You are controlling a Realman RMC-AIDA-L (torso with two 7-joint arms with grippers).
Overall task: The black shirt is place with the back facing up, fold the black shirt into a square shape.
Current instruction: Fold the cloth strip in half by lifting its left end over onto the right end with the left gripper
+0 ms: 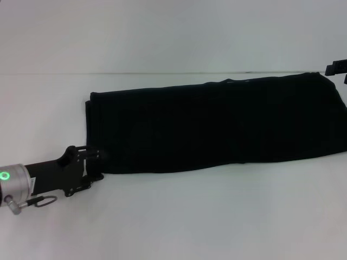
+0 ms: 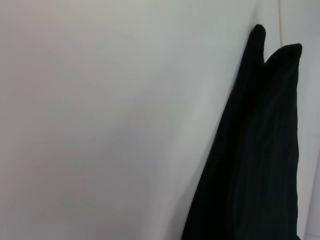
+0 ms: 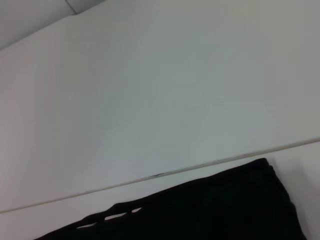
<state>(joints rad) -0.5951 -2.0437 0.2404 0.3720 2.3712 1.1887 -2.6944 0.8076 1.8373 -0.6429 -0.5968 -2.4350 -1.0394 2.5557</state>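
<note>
The black shirt (image 1: 217, 124) lies folded into a long band across the white table (image 1: 173, 216), reaching from left of centre to the right edge. My left gripper (image 1: 96, 164) is at the band's near left corner, its two fingers apart on either side of the cloth edge. Only a small black part of my right gripper (image 1: 336, 68) shows, at the band's far right corner. The left wrist view shows the shirt (image 2: 260, 160) as a long dark strip. In the right wrist view the shirt's edge (image 3: 210, 210) lies beside the table's far seam.
The table's far seam (image 1: 162, 73) runs just behind the shirt, with more white tabletop beyond it. Bare white tabletop lies in front of the band and to its left.
</note>
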